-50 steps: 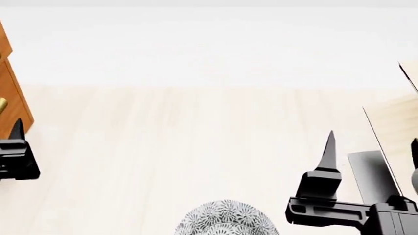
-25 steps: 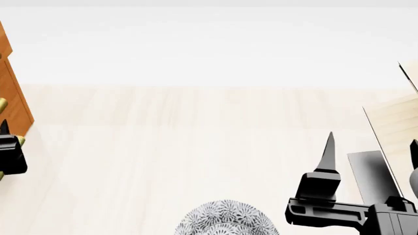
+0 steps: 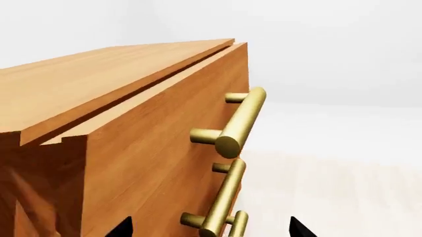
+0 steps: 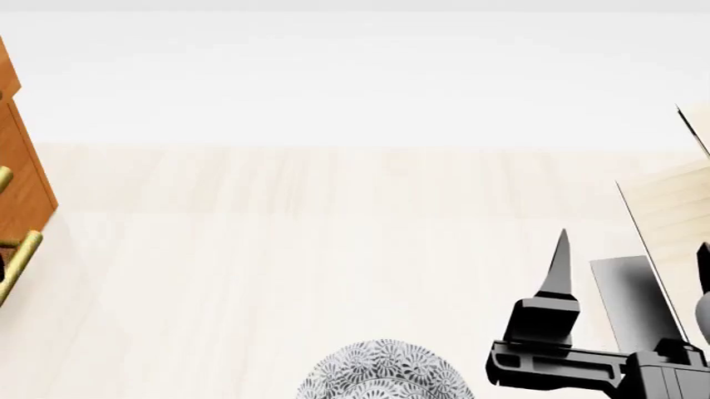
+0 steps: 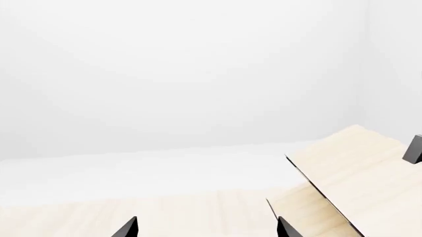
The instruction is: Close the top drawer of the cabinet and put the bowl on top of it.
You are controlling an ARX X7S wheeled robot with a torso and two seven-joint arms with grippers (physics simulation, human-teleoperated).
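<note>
In the left wrist view the orange-brown cabinet (image 3: pixel 99 74) fills about the left half of the frame. The top drawer (image 3: pixel 165 143) stands a little proud of the top slab, and its brass bar handle (image 3: pixel 240 118) is close ahead. My left gripper (image 3: pixel 211 229) is open; only its two dark tips show, either side of the lower handle (image 3: pixel 221 207). In the head view just the cabinet's edge (image 4: pixel 17 166) shows at far left. The grey-and-white floral bowl (image 4: pixel 383 376) sits at the bottom edge, partly cut off. My right gripper (image 4: pixel 633 258) hovers open to the bowl's right, holding nothing (image 5: pixel 205 228).
A pale wood rack (image 4: pixel 671 208) stands at the right edge, close to my right gripper, and also shows in the right wrist view as the rack (image 5: pixel 356 173). The pale wooden tabletop (image 4: pixel 332 233) runs back to a white wall.
My left gripper has slid left out of the head view, toward the cabinet front. The right gripper has barely shifted. The bowl has not moved.
</note>
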